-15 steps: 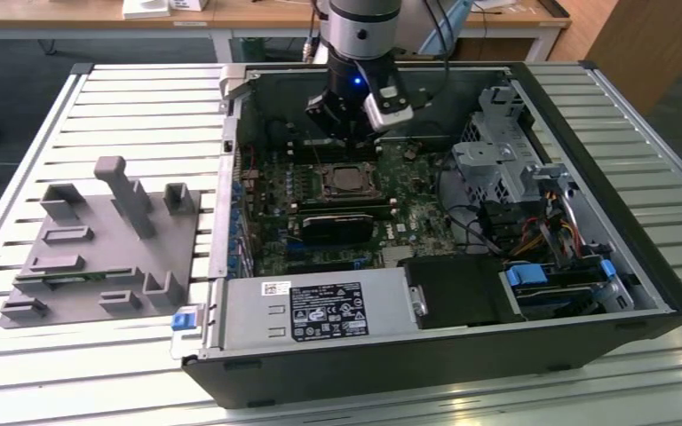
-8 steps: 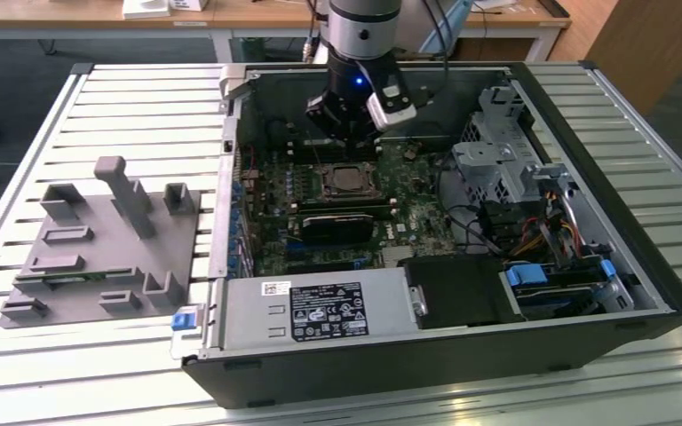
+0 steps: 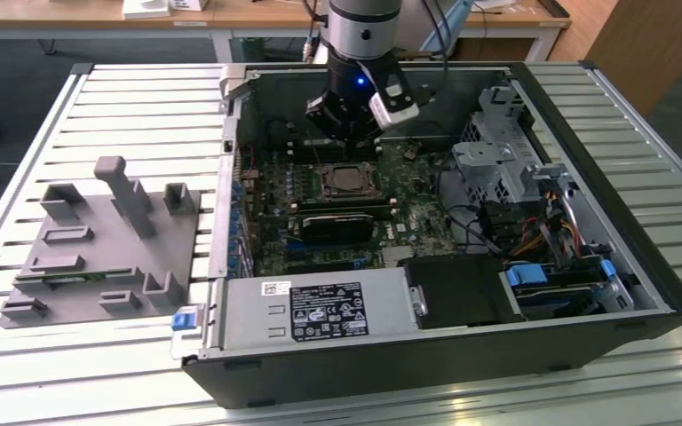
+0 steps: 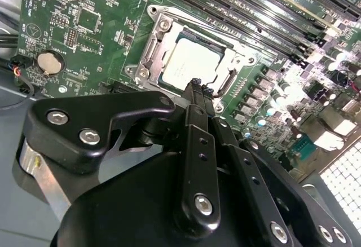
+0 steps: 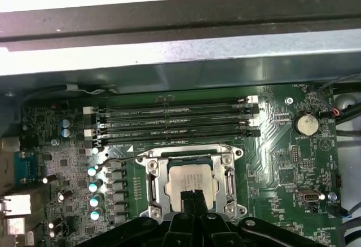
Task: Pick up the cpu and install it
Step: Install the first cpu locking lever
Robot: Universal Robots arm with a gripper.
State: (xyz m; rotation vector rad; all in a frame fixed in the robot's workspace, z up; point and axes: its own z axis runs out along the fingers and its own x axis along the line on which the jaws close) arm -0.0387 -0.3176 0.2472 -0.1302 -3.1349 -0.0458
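Cpu (image 5: 193, 178), flat silver square, inside metal frame (image 5: 152, 188).

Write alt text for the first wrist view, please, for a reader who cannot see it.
The cpu lies in its metal-framed socket on the green motherboard, the shut gripper poised at one edge. Memory slots and a coin cell lie nearby.
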